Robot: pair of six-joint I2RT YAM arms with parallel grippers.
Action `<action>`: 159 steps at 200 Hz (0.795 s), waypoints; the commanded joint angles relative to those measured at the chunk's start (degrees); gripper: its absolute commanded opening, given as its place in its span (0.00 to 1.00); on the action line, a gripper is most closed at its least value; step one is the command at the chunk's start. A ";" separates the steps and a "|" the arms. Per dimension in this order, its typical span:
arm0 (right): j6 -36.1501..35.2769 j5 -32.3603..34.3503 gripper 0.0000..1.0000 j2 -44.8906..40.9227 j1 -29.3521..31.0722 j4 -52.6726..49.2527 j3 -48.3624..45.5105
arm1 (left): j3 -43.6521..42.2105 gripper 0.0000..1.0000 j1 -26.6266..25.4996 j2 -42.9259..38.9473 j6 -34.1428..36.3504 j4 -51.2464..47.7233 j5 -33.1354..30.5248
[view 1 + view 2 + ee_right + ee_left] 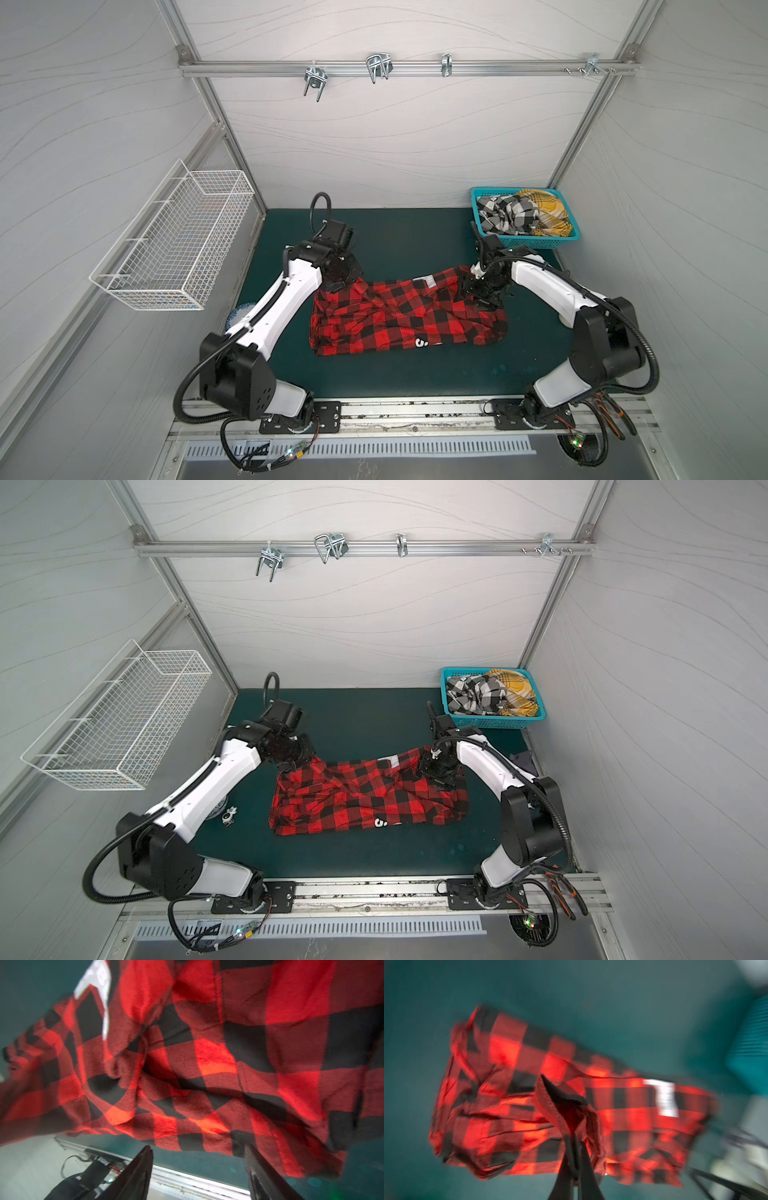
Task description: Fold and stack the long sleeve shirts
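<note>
A red-and-black check long sleeve shirt (409, 320) (370, 798) lies crumpled on the green mat (386, 237) in both top views, with white letters showing at its near edge. My left gripper (335, 286) (574, 1139) is at the shirt's far left corner, shut on a bunched fold of the red cloth (508, 1053). My right gripper (478, 298) (197, 1152) hangs over the shirt's far right part, jaws open, and the shirt's hem (207, 1053) lies just past the fingertips. A black-and-white check shirt (505, 214) and a mustard plaid shirt (544, 208) lie bundled in the teal basket (523, 242).
The teal basket (490, 722) stands at the mat's far right corner. A white wire basket (174, 245) hangs on the left wall. Metal hooks (378, 66) hang from the back rail. A small white part (229, 814) lies beside the left arm. Pliers (615, 415) lie by the right base.
</note>
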 commanded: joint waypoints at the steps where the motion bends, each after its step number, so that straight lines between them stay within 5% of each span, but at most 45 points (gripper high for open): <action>1: 5.11 -3.21 0.68 -0.60 -0.40 4.19 2.55 | 2.94 0.00 -0.18 -2.77 0.93 3.25 2.82; 27: 6.61 -2.26 0.57 4.50 -3.02 5.24 6.87 | 2.41 0.00 -0.18 -3.36 0.61 5.74 5.88; 122: 9.20 2.19 0.59 23.04 -5.81 0.38 21.79 | -2.19 0.00 -0.18 -5.78 1.63 10.21 5.94; 159: 8.42 3.83 0.25 24.80 -5.81 -1.27 23.92 | -2.45 0.00 0.28 -5.62 2.38 9.90 3.77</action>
